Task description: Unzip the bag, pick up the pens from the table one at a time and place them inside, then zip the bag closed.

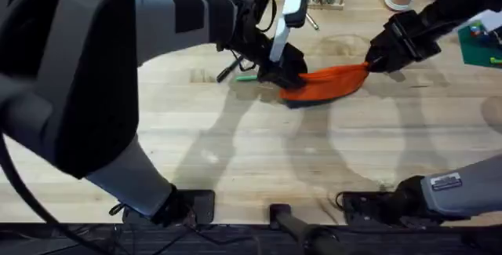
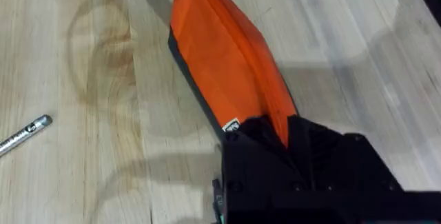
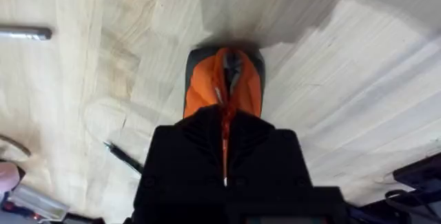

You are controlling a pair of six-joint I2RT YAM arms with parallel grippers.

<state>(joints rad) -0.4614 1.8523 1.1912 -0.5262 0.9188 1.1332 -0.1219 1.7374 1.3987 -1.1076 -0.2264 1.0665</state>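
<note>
Bag (image 1: 329, 84) apparently pinched endwise between left gripper (image 1: 284, 73) and right gripper (image 1: 375, 63).

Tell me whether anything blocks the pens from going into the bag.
Yes: the bag itself looks zipped shut, and both tools grip its ends, left and right. The pens lie on the table beside the left tool.

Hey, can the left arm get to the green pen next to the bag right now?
Probably not yet. The left end effector is clamped on one end of the bag, so it would have to let go first. The green pen lies close beside it on the table, nothing covering it.
</note>
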